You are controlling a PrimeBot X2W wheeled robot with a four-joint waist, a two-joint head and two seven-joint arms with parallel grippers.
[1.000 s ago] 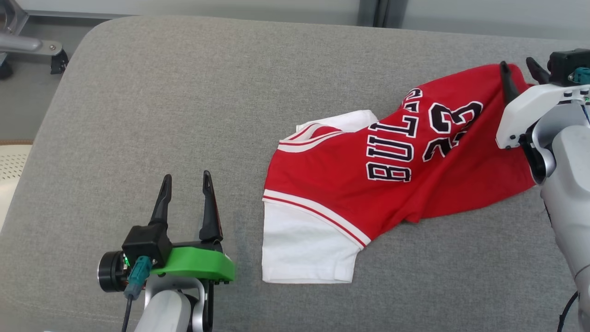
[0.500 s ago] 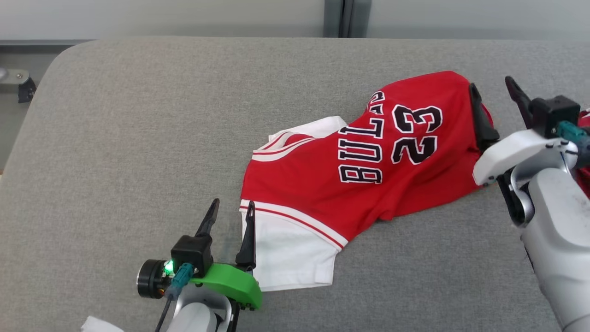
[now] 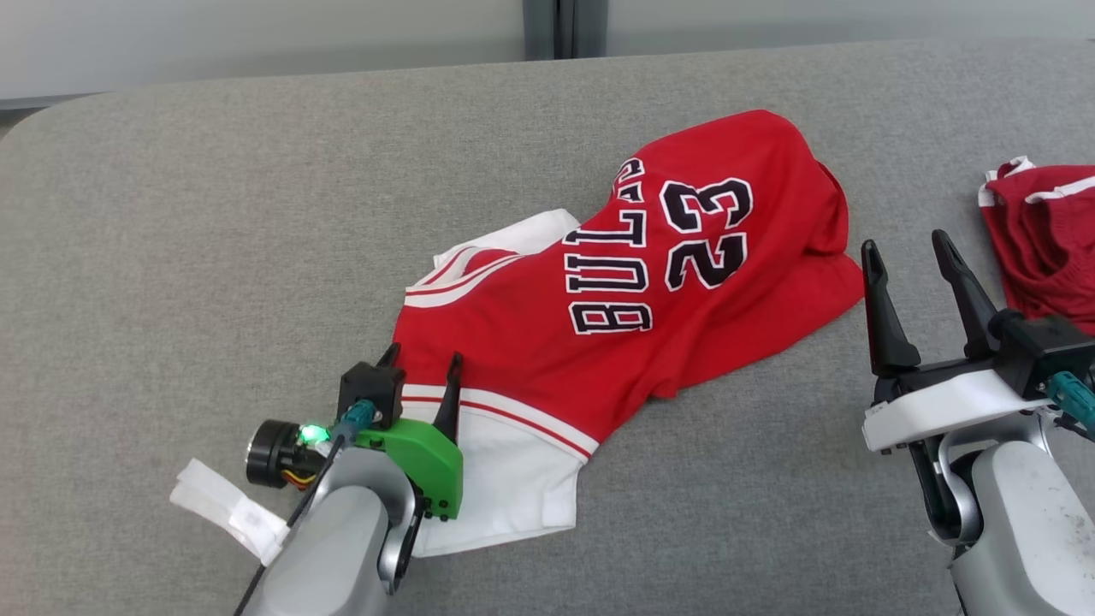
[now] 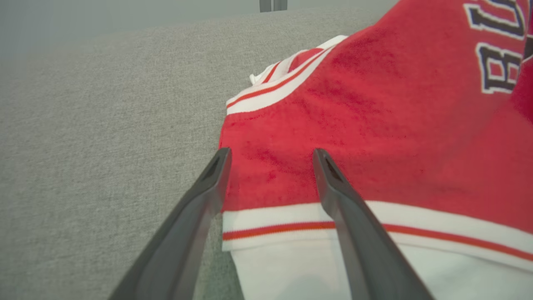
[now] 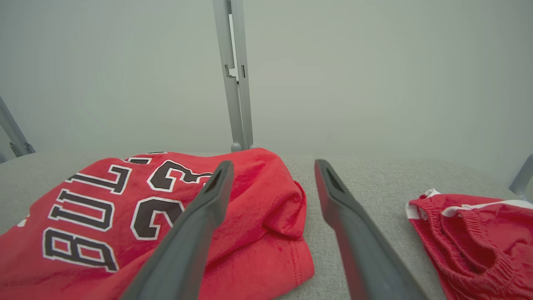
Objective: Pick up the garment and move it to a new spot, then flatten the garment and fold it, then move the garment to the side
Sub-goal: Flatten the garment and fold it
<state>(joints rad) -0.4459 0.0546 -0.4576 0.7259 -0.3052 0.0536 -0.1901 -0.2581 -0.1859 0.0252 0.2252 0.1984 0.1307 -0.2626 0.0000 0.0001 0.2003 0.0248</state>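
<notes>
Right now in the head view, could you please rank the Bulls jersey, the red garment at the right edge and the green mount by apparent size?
1. Bulls jersey.
2. Red garment, cut off by the frame.
3. Green mount, though nearer the camera.

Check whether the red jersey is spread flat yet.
Not flat. The jersey lies rumpled, its end by the number humped up and creased.

The head camera looks down from above and behind onto the grey fabric-padded surface [image 3: 214, 214]. It takes in the whole red-and-white basketball jersey [image 3: 547, 368], the left end effector [image 3: 425, 353] and the right end effector [image 3: 905, 241]. The left wrist camera sits low and very close to the jersey's white-trimmed sleeve seam. The right wrist camera is nearly level and faces the pale wall [image 5: 374, 62]. All three views share the jersey's lettering. The head and right wrist views share the crumpled red garment with white trim [image 5: 470, 237].
</notes>
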